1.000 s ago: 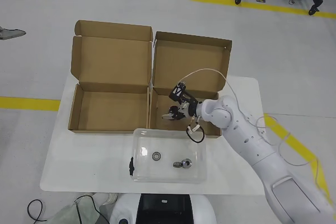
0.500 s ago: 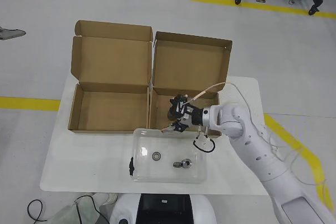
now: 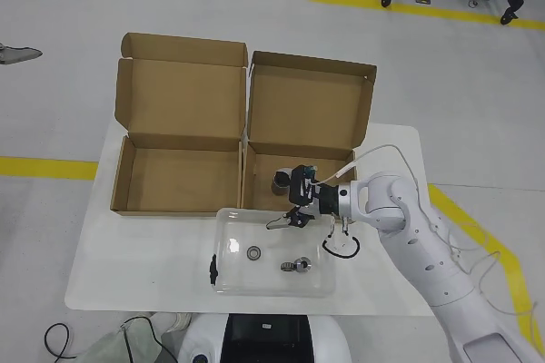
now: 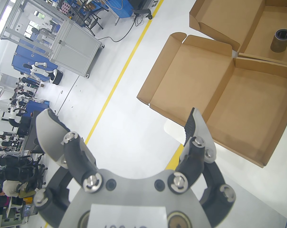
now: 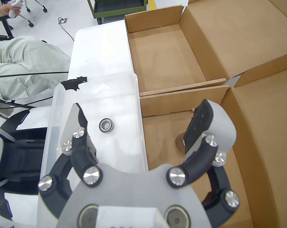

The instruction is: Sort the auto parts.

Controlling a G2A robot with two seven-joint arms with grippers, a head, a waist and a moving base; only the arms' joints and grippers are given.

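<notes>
1. Steel, to judge by its shine, was taken to be the material of the tapered roller bearing (image 5: 106, 125), which was found lying flat on the floor of the clear plastic tray (image 5: 98, 75), apart from every wall.
2. A small metal fitting (image 3: 295, 266) was seen in the same tray, near the bearing but not touching it; its kind could not be told.
3. A dark cylindrical bushing (image 4: 279, 40) was found standing upright in the right cardboard box (image 3: 259, 177), with the left cardboard box (image 3: 177, 181) set just beside that box.
4. The right gripper (image 5: 139, 105) was held with its fingers spread wide and nothing between them, above the line where the tray's wall meets the near wall of the right box.
5. The left gripper (image 4: 118, 112) was likewise spread and bare, held well apart from the white table (image 3: 100, 263), out beyond the left box.
6. The bearing was judged dense for its bulk, fully rigid and smooth, perhaps oily, so a slip on the slick tray floor was to be expected.
7. A hold across the outer ring, pads on opposite sides, was judged soundest; the rollers and their cage were better left untouched.
</notes>
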